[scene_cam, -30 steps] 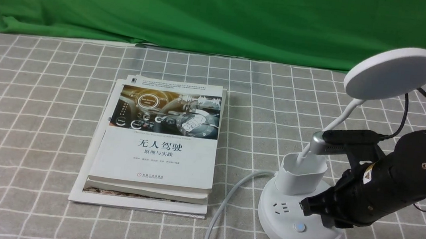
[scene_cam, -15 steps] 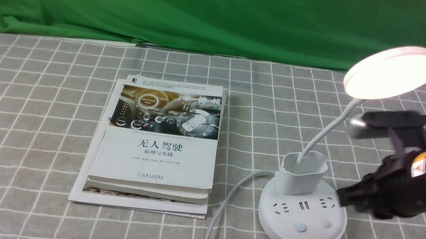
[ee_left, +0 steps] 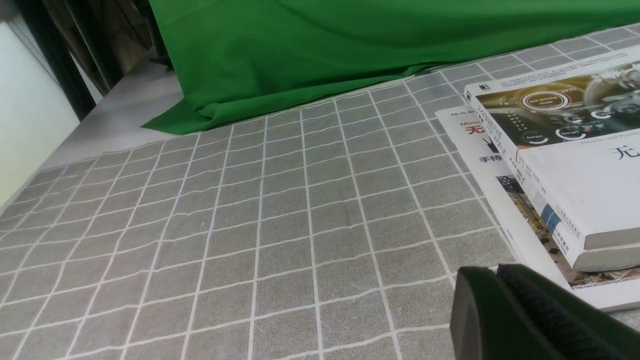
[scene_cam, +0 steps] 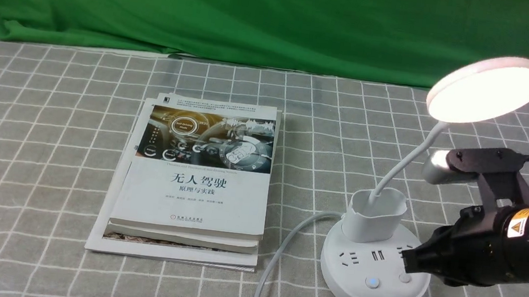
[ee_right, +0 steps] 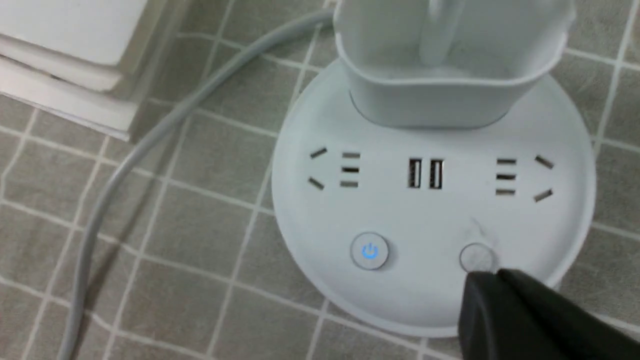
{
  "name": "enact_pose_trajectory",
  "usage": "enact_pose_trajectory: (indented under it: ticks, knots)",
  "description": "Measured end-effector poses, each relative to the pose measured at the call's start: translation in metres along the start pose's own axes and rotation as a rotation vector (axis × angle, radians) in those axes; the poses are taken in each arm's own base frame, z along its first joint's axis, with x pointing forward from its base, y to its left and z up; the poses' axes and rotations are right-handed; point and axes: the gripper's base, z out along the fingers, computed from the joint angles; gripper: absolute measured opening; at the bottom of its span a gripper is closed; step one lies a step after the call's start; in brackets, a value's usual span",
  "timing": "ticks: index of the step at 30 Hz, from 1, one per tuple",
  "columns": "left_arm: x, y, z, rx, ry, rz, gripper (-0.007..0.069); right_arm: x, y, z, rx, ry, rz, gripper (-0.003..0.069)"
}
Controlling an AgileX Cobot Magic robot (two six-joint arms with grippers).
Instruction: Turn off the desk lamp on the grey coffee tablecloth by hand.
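Observation:
The desk lamp stands at the right on the grey coffee tablecloth. Its disc head glows. Its round base carries a blue-lit power button and a plain round button. My right gripper, the hand, is shut and empty. Its tip is at the right side of the base, just above the plain button. In the right wrist view the tip hovers over the edge of the plain button, beside the blue button. My left gripper is shut and empty over the cloth.
A stack of books lies left of the lamp. The lamp's grey cord runs from the base toward the front edge. The cup-shaped holder stands on the base behind the sockets. A green backdrop cloth hangs at the back.
One second ago the lamp head was dark with my right gripper over the base. Then the head lit and the gripper drew back right. Now it is back at the plain button.

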Motion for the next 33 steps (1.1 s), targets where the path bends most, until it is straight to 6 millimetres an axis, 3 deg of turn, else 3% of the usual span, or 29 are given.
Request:
enact_pose_trajectory:
  ticks: [11, 13, 17, 22, 27, 30, 33]
  knots:
    - [0.000, 0.000, 0.000, 0.000, 0.000, 0.000, 0.0019, 0.002, -0.005, 0.037, 0.020, 0.039, -0.028, 0.0034]
    - [0.000, 0.000, 0.000, 0.000, 0.000, 0.000, 0.0019, 0.008, -0.008, 0.053, 0.027, 0.080, -0.048, 0.0035]
    - [0.000, 0.000, 0.000, 0.000, 0.000, 0.000, 0.0019, 0.007, -0.008, 0.056, 0.028, 0.082, -0.064, 0.0036]
    - [0.000, 0.000, 0.000, 0.000, 0.000, 0.000, 0.0019, 0.008, -0.006, 0.043, 0.021, 0.073, -0.062, 0.0035]
    - [0.000, 0.000, 0.000, 0.000, 0.000, 0.000, 0.0019, 0.014, -0.005, -0.012, 0.013, 0.075, -0.069, 0.0035]
    - [0.000, 0.000, 0.000, 0.000, 0.000, 0.000, 0.0019, 0.025, -0.019, -0.039, 0.093, 0.101, -0.017, 0.0035]
    - [0.000, 0.000, 0.000, 0.000, 0.000, 0.000, 0.0019, 0.034, -0.034, -0.071, 0.185, -0.002, 0.009, 0.0035]
